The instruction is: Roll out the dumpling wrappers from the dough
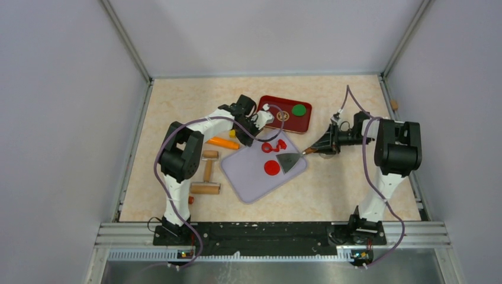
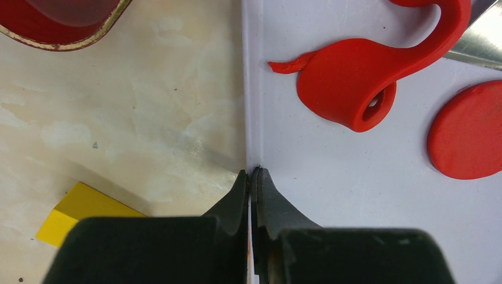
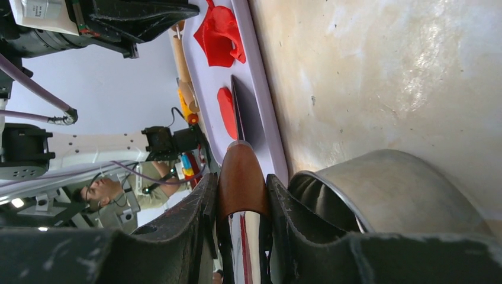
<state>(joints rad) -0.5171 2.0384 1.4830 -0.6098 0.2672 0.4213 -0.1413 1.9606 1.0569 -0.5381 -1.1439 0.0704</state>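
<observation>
A lilac board holds a round red dumpling wrapper and curly red dough scraps. In the left wrist view the wrapper is at the right and the dough is ahead. My left gripper is shut, its tips right at the board's back rim; I cannot tell whether the rim is pinched. My right gripper is shut on the brown handle of a metal scraper. The scraper's blade lies on the board beside the wrapper.
A red tray behind the board carries a green disc. A double-ended wooden roller, an orange piece and a yellow block lie left of the board. A metal ring cutter sits under the right gripper.
</observation>
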